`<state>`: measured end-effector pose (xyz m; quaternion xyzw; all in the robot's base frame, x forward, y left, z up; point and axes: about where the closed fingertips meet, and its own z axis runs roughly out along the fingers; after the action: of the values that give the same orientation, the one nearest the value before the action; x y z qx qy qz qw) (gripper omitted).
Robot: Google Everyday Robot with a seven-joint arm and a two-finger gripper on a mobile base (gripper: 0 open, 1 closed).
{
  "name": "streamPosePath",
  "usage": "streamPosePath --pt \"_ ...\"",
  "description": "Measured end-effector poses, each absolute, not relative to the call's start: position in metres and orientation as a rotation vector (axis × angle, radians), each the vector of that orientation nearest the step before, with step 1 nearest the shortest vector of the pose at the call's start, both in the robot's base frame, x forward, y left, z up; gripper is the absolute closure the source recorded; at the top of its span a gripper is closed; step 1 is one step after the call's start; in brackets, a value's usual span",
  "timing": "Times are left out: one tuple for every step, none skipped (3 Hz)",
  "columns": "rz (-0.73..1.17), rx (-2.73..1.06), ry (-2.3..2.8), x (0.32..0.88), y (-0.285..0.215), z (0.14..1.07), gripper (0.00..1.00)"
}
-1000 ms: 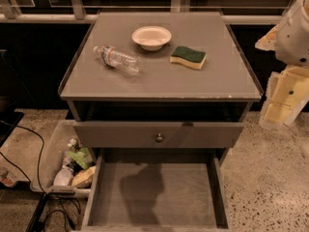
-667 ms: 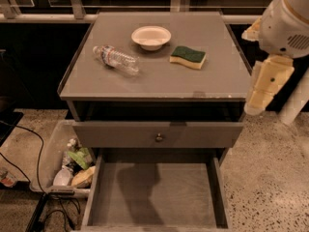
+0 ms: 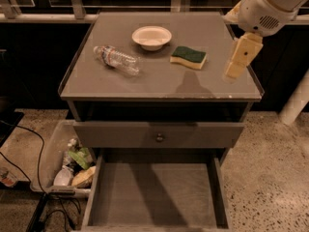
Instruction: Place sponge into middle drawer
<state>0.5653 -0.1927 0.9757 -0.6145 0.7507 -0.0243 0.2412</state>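
Observation:
The sponge (image 3: 188, 57), pale yellow with a dark green top, lies flat on the grey cabinet top (image 3: 159, 79), right of centre. My gripper (image 3: 240, 57) hangs from the white arm above the top's right edge, to the right of the sponge and apart from it, holding nothing that I can see. The middle drawer (image 3: 154, 195) is pulled out at the bottom of the view; its flat grey floor is bare. A shut drawer front with a small round knob (image 3: 159, 137) sits just above it.
A white bowl (image 3: 152, 36) and a plastic bottle lying on its side (image 3: 117, 59) share the cabinet top, left of the sponge. A bin of rubbish (image 3: 67, 166) and cables (image 3: 29, 149) lie on the floor at the left. A white post (image 3: 295, 100) stands at the right.
The arm has swung left from beside the cabinet, so the gripper now hangs over the top's right edge, closer to the sponge. The sponge, bowl, bottle and drawers have not moved.

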Motion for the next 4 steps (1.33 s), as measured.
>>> streamPosePath --pt "0.029 -1.613 2.022 0.615 -0.194 0.968 0.0" --pt "0.201 -1.501 2.014 0.662 -0.198 0.948 0.0" --pt "0.203 -1.491 2.01 0.664 -0.195 0.945 0.0" --pt "0.243 -1.443 1.974 0.677 -0.19 0.934 0.0"
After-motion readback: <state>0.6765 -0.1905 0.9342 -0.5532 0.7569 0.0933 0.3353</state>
